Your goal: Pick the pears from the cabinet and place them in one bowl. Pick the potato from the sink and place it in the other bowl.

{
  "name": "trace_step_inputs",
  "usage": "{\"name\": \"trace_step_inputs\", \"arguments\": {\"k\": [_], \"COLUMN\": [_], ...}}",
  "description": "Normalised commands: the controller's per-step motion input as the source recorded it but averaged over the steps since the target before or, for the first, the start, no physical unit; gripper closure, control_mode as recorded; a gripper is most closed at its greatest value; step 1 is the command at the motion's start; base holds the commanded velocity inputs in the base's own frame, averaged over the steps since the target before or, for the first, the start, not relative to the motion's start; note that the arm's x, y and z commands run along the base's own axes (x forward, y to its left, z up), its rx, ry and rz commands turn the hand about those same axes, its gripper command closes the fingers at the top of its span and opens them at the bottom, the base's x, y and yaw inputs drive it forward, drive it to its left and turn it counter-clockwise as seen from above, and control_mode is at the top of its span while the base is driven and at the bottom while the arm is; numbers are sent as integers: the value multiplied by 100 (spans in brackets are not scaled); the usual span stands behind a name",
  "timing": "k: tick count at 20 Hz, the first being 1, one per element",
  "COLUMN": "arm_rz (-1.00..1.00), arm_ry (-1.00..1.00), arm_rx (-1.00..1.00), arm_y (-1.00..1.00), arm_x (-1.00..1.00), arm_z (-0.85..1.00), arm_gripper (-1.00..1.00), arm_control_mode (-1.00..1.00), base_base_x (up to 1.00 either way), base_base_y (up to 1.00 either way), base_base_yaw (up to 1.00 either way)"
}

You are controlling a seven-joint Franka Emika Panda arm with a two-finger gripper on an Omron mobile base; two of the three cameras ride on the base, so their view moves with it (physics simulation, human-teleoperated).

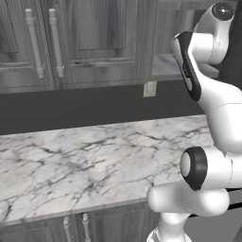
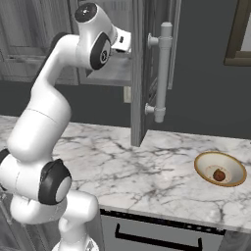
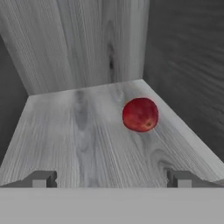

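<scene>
A glossy red apple (image 3: 140, 114) lies on the wood-grain shelf (image 3: 83, 135) inside the cabinet (image 2: 147, 73), near its back right corner. My gripper (image 3: 112, 179) is open, its two fingertips (image 3: 41, 179) spread wide, and it stands short of the apple with nothing between them. In the right base view my arm reaches up into the cabinet behind the open door. A dull brown pear (image 2: 219, 174) rests in the cream-tan bowl (image 2: 208, 159) on the counter at the right. The potato, the sink and the other bowl are out of view.
The open door carries a long silver bar handle (image 2: 162, 73) that juts over the marble counter (image 1: 94, 160). Closed cabinet doors (image 1: 94, 42) with bar handles hang at the left. A wall outlet (image 1: 149, 89) sits on the dark backsplash.
</scene>
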Motion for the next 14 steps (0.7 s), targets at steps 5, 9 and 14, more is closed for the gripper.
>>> {"name": "trace_step_inputs", "arguments": {"k": [5, 9, 14], "arm_rz": [0, 0, 0], "arm_ry": [0, 0, 0], "arm_rx": [-5, -3, -1], "arm_y": [-17, -23, -19], "arm_x": [22, 24, 40], "arm_z": [-14, -21, -24], "arm_gripper": [-100, -100, -100], "arm_control_mode": [-100, -100, -100], "base_base_x": [0, 0, 0], "base_base_y": [0, 0, 0], "base_base_yaw": [0, 0, 0]}}
